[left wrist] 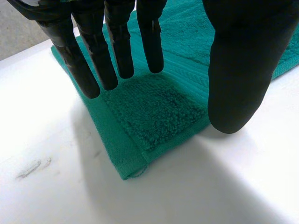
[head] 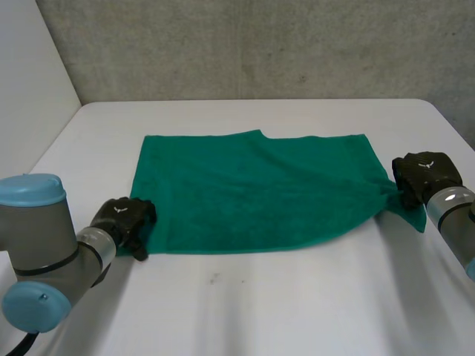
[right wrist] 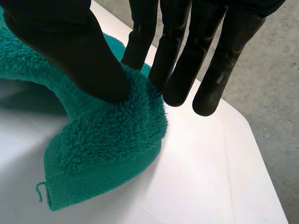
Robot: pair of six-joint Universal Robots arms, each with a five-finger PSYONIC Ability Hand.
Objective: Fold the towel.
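We see the green towel (head: 252,193) spread flat on the white table (head: 260,304). Our left hand (head: 126,222) sits at its near left corner, with straight fingers (left wrist: 119,46) spread apart from the thumb over that corner. They hold nothing, and we cannot tell whether the tips touch the cloth. Our right hand (head: 424,176) pinches the near right corner between thumb and fingers, bunching and lifting it slightly off the table.
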